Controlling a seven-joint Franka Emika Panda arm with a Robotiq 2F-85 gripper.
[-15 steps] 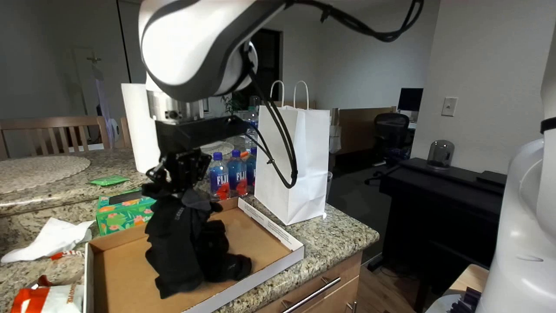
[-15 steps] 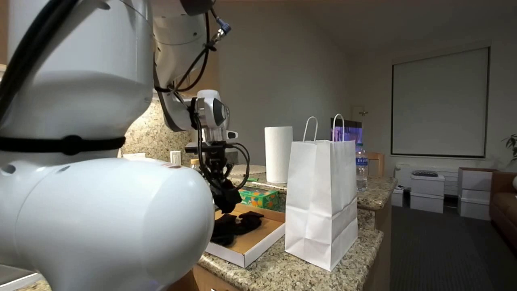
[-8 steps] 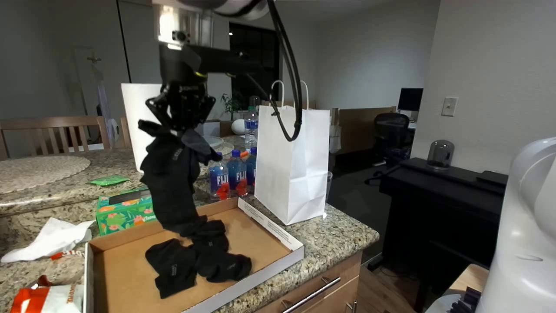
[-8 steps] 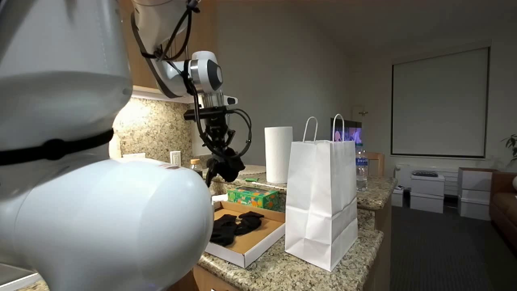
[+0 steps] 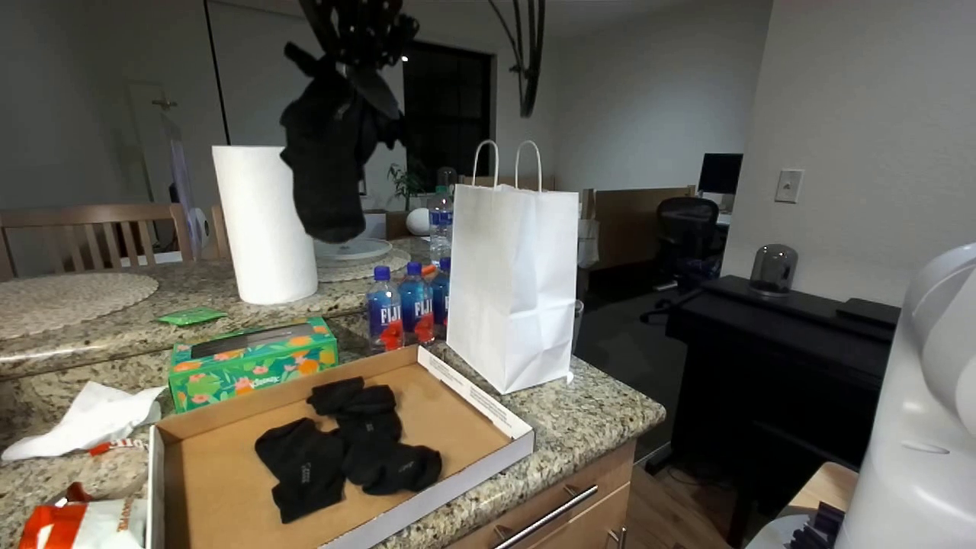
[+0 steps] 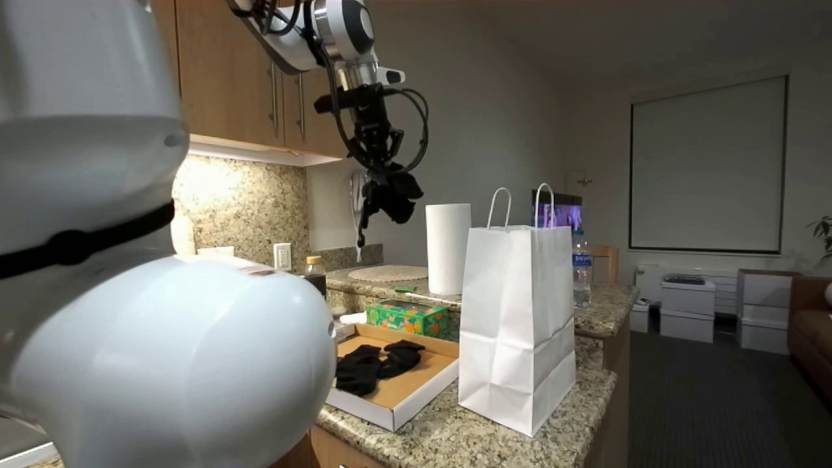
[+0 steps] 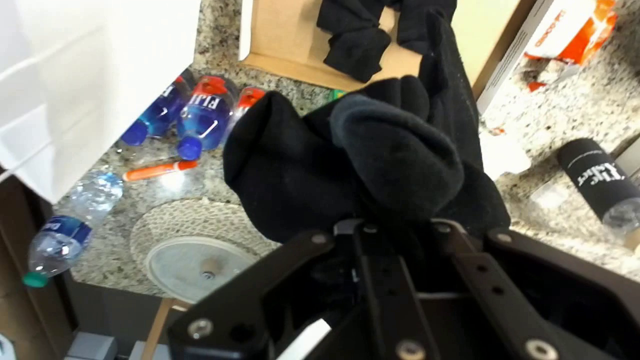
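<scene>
One or more black socks (image 5: 328, 171), clamped in the gripper (image 7: 396, 225), hang left of the white paper bag (image 5: 512, 290) in both exterior views; should handle light, soft, limp, so a thick fold looks the best hold.

In exterior view, my camera looked slightly down over cardboard tray (image 5: 221, 488), which lay nearer lens than white paper bag (image 5: 515, 282), and faced dark window (image 5: 450, 107) beyond and left of bag. In exterior view, my camera had robot's white body (image 6: 185, 357) close to lens, left of bag, and faced almost level past bag toward window blind (image 6: 708, 166). Both exterior views shared bag, tray and, left of bag, paper roll (image 5: 267, 229). From wrist, I looked steeply down past gripper (image 7: 395, 227); bag overran upper-left corner, near lens.
</scene>
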